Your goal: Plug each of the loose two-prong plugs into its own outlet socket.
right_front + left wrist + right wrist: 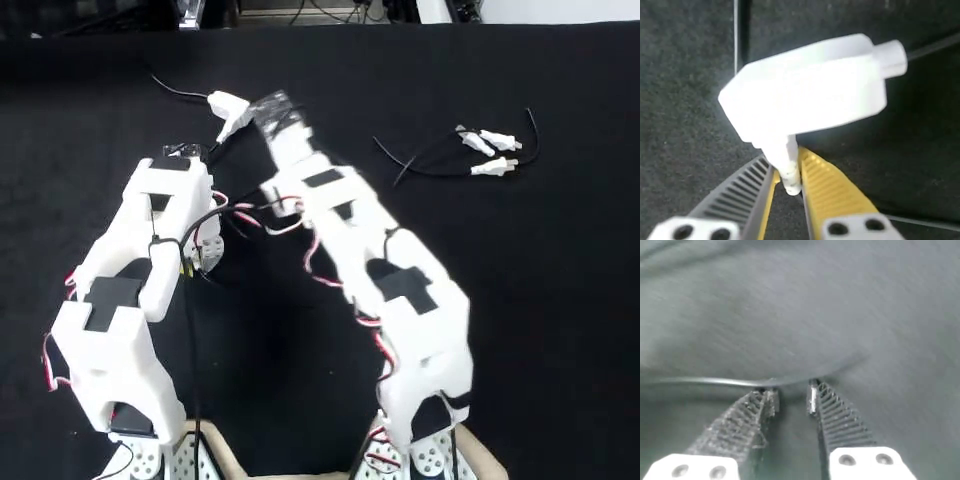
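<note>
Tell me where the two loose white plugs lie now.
In the high view, the two loose white plugs lie close together on the black table, at its far right side, beyond the right arm.

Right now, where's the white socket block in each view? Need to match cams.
High view: white socket block at the left claw, mostly hidden by the left arm.
Left wrist view: mid-frame, its white stem pinched in the left claw.
Right wrist view: right claw open over black cloth and a thin cable.
Shared landmark: the black cable running off the block.
</note>
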{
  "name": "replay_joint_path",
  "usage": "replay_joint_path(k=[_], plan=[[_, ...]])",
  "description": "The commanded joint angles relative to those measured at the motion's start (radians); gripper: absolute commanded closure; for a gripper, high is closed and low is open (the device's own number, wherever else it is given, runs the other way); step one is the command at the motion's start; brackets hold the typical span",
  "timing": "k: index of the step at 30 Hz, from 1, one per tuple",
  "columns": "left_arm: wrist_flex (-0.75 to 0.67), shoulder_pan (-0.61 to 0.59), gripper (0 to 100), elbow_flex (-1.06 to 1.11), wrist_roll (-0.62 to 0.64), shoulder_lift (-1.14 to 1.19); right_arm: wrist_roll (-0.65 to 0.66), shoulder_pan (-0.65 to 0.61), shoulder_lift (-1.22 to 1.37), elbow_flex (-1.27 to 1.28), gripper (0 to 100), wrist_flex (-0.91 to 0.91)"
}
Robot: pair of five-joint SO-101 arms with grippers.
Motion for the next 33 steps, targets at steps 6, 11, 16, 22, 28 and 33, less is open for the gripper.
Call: replay_joint_path(k=[6,11,16,22,28,33], plan=[[-0.041,-0.012,94,-0.01,-0.008,-0.041,0.006,0.069,-0.263,-0.008,87.9,0.393],[-0.034,-0.013,91,-0.035,-0.009,-0.051,0.006,0.189,-0.415,0.076,87.9,0.427],[-0.032,-0.018,70,-0.008,-0.009,-0.051,0.006,0.241,-0.521,0.269,87.9,0.331],[-0.049,-0.03,66,-0.018,0.002,-0.046,0.006,0.241,-0.585,0.553,87.9,0.043],[-0.051,-0.025,66,-0.061,0.002,-0.052,0.006,0.235,-0.601,0.636,87.9,-0.094],[-0.052,-0.028,68,-0.107,0.002,-0.052,0.006,0.235,-0.559,0.618,87.9,-0.097]])
